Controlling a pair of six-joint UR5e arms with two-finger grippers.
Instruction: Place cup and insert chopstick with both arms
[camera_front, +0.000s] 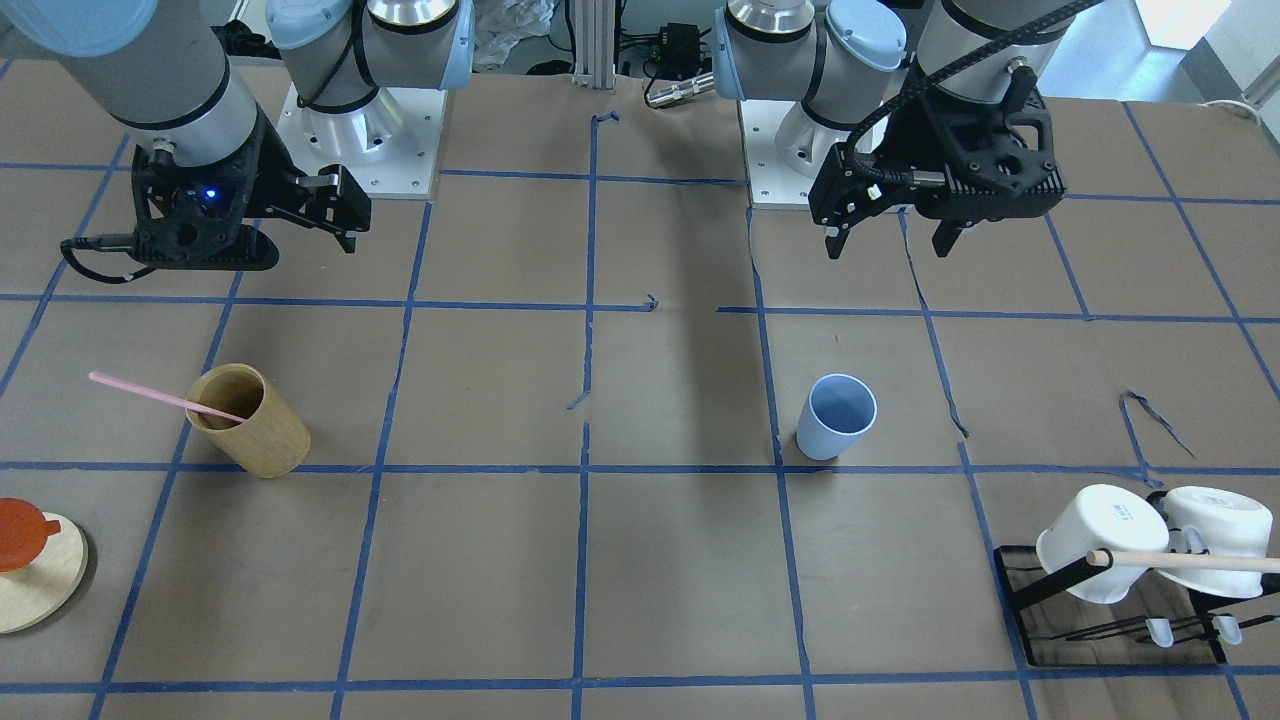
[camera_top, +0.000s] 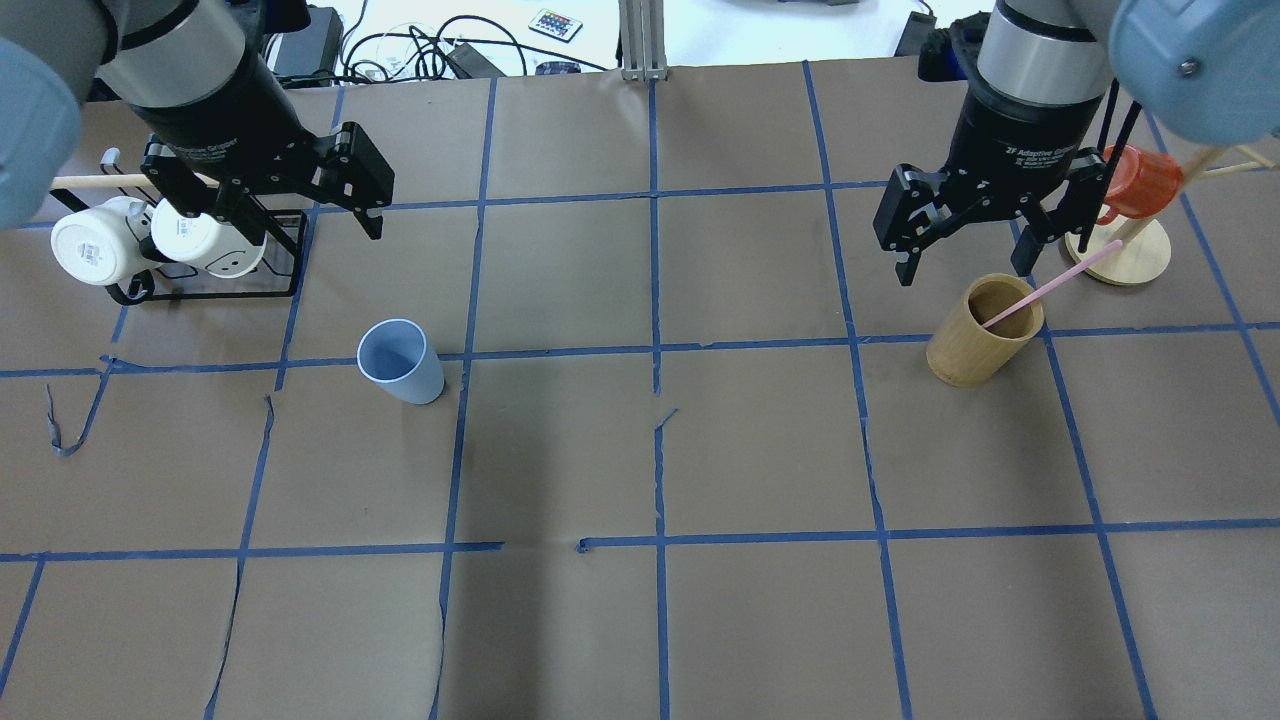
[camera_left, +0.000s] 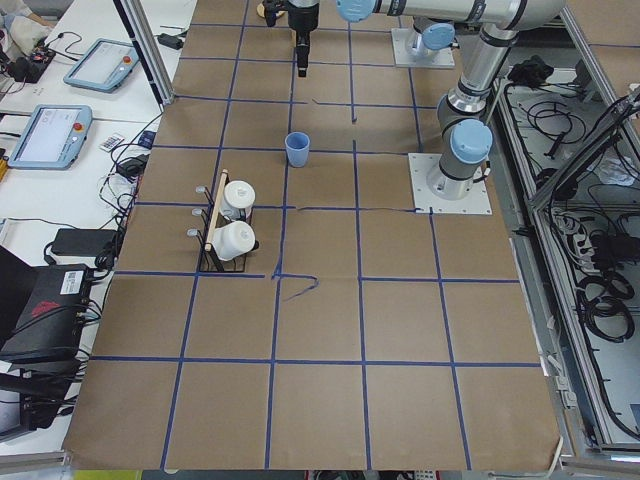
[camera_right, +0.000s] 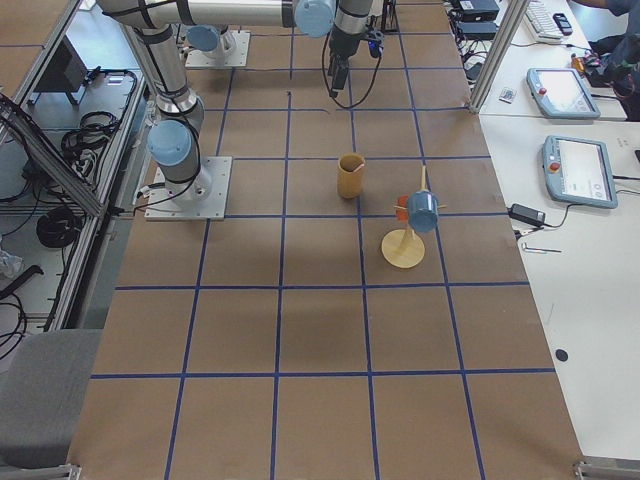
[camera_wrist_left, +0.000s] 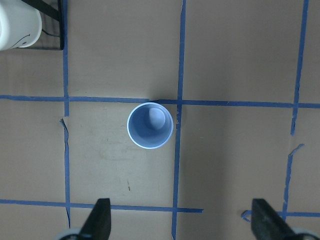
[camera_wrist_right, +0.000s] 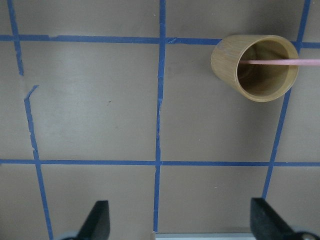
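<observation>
Hovering, left fingers (camera_wrist_left: 100, 220) and right fingers (camera_wrist_right: 97, 220) spread, empty. Likely light, slick cup (camera_wrist_left: 150, 125) ahead of left fingers: pinch across rim. Thin, stiff-looking chopstick (camera_wrist_right: 280, 62) beyond right fingers: grip high.

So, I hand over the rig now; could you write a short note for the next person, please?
The left hand: open, empty, above the table.
The right hand: open, empty, near the wooden cup.
The cup stands upright on the robot's left side, not held.
The chopstick leans in the wooden cup.
Done: nothing yet. Left: place the cup, then put the chopstick into it.
</observation>
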